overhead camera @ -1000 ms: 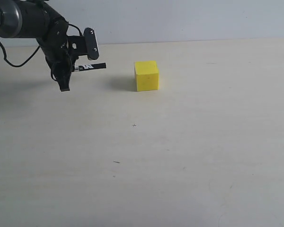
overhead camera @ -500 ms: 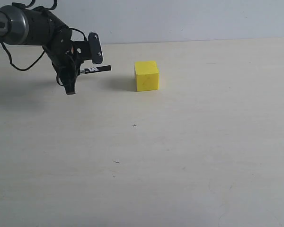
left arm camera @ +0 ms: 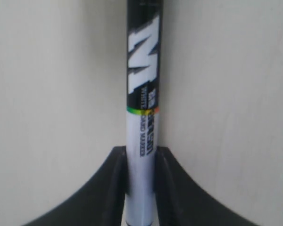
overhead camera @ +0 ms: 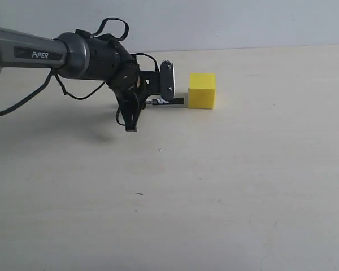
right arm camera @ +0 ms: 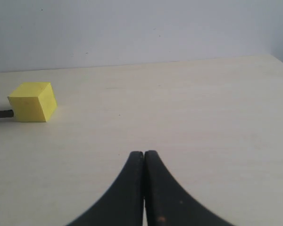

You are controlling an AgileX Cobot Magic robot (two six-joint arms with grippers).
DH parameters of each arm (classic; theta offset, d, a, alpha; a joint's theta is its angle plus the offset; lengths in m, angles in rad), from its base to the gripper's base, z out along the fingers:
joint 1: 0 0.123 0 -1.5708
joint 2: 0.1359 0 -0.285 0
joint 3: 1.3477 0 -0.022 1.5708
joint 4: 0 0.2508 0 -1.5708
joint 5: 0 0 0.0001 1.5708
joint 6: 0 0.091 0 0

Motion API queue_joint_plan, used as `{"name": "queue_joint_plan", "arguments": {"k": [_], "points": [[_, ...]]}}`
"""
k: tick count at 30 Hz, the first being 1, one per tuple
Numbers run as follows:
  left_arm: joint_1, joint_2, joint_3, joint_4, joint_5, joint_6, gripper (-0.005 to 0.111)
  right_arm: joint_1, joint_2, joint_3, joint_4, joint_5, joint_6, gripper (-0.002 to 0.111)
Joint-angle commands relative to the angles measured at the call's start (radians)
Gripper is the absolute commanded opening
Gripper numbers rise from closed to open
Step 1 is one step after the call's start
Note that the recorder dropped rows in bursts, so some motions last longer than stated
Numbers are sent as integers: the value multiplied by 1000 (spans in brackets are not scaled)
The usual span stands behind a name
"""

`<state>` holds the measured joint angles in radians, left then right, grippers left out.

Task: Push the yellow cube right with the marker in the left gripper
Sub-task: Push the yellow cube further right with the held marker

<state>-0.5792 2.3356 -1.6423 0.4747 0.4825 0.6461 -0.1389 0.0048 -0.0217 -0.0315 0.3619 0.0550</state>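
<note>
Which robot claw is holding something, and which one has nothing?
The left gripper holds the marker squeezed between its fingers. The right gripper is pinched shut with nothing in it.

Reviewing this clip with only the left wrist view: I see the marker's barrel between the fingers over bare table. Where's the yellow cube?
Observer: In the exterior view the yellow cube sits just right of the tip of the marker.
Operator: Touching it?
Observer: The right wrist view shows the black end meeting the cube's side; no gap visible.
Operator: And the right gripper?
Observer: The right gripper is shut, empty, apart from the cube.
</note>
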Motion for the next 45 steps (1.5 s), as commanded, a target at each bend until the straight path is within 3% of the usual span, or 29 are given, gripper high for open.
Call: {"name": "queue_joint_plan", "arguments": {"k": [1,5,9,14,21,24,31,36,39,45], "points": [[49,-28,0,20,29,-61,0,-8,-5,4,-1,-4,-2,0],[90,-49,0,39,62,-79,0,-8,-5,4,-1,-4,-2,0],[80,-49,-2,84,92,-82,0,-8,-5,4,-1,-4,-2,0],[8,-4,-87,214,149,-195,0,-8,-5,4,-1,-4,-2,0],[-142,60,-223,248,199,-197,0,-8,-5,4,-1,-4,-2,0],[-175,56,-229,298,232,-235,0,-8,-5,4,-1,-4,-2,0],[-138,35,-229,328,395,-288,0,-8,-5,4,-1,-4,-2,0],[-137,39,-229,295,325,-293,0,-8,-5,4,-1,-4,-2,0],[-186,90,-250,363,301,-325,0,-8,-5,4,-1,-4,-2,0],[-280,142,-346,357,292,-378,0,-8,-5,4,-1,-4,-2,0]]}}
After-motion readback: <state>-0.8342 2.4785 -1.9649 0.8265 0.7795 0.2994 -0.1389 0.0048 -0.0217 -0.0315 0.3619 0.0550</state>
